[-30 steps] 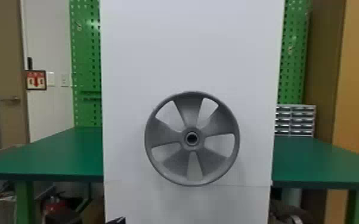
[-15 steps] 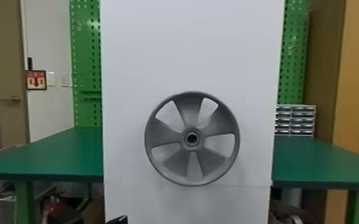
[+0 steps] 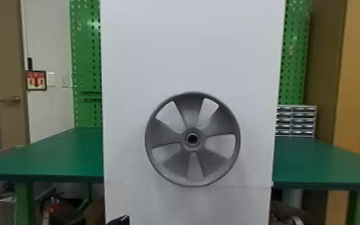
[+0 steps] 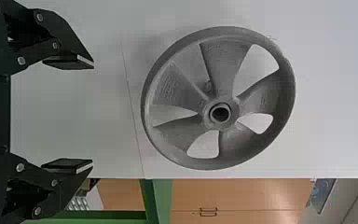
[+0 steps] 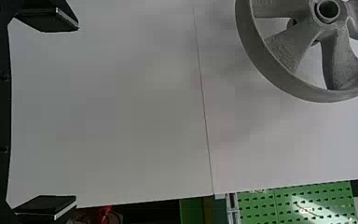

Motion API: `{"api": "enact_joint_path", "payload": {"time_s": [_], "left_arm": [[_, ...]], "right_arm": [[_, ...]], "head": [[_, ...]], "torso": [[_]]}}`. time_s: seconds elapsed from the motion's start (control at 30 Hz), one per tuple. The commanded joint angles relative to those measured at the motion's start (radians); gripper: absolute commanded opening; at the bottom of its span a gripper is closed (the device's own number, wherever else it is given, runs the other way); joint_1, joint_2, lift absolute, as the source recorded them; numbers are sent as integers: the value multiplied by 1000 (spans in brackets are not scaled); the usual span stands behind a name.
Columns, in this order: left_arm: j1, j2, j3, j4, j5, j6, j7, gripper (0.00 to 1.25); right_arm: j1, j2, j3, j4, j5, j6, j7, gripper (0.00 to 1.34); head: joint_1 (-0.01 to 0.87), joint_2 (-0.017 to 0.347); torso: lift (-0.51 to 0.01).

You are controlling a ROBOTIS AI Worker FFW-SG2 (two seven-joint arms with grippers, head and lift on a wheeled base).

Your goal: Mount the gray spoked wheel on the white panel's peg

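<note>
My left pincer is part open, its two fingers some way apart, below the gray spoked wheel and toward my left. My right pincer stands open, with the white panel in front of it. The wheel hangs upright on the front of the panel, its hub facing me and its lower rim near the panel's seam, apart from both my pincers.

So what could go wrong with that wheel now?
With the left claw part open and right claw open, both off the wheel, it could drop from the white panel if it isn't fully seated; I can't tell how deep it sits. Both also face the panel, so a careless arm move might bump the wheel.
</note>
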Motion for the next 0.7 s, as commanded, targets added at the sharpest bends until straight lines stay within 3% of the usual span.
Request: {"api": "enact_joint_path", "payload": {"time_s": [0.0,0.67], "left_arm": [[0,-1,0,1,2,0,-2,752],[-2,2,-3,13,7,-11,-5,752]], "right_arm": [[-2,0,3,10,0,-2,0,1339],[6,0,14,35,-16,-3,0,1327]], "head": [[123,-8],[123,-8]], "torso": [[-403],[-403]]}}
